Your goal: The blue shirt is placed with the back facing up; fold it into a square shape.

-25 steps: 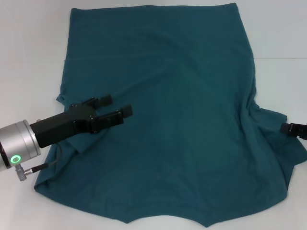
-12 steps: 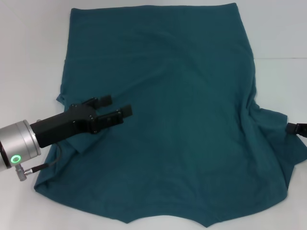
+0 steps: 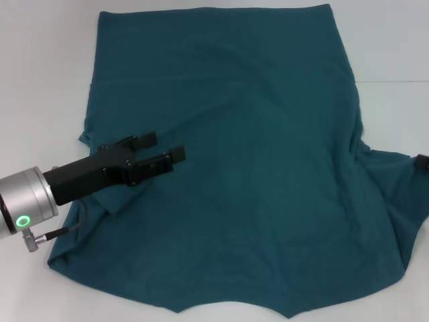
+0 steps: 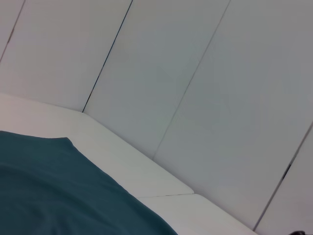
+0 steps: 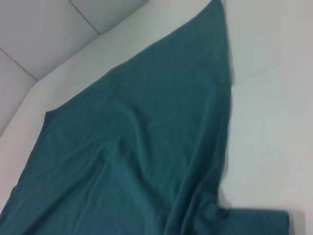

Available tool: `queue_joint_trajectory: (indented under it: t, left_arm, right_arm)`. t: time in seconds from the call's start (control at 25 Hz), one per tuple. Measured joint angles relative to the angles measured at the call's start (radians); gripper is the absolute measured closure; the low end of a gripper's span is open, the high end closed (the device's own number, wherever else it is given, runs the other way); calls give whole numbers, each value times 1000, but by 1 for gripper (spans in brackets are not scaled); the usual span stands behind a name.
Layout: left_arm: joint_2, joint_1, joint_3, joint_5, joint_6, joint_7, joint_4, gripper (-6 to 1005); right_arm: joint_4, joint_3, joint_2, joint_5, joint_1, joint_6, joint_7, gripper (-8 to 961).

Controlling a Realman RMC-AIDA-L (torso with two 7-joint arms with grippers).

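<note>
We saw the blue shirt (image 3: pixel 248 168) spread flat across the white table (image 3: pixel 40 80), plain side up. Our left gripper (image 3: pixel 159 150) hovered over its left part, fingers parted and empty. Only a sliver of our right gripper (image 3: pixel 422 161) showed at the shirt's right sleeve, its opening impossible to tell.

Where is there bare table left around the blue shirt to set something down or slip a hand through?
Bare table lies left of the blue shirt, and a second patch lies right of it beyond the far right edge. The near left is crowded: the left gripper, open, hovers over the cloth. The right gripper just shows at the right edge beside the sleeve.
</note>
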Motion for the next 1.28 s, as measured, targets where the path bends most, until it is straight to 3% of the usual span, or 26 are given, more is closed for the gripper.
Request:
queue_joint_trajectory:
  t: [0.36, 1.28]
  left_arm:
    - [0, 1, -4, -3, 5, -11, -3, 71]
    - [0, -8, -2, -2, -2, -12, -9, 72]
  right_arm:
    - [-4, -4, -2, -2, 22, 81, -5, 954]
    - [-5, -25, -39, -8, 68, 116, -7, 954]
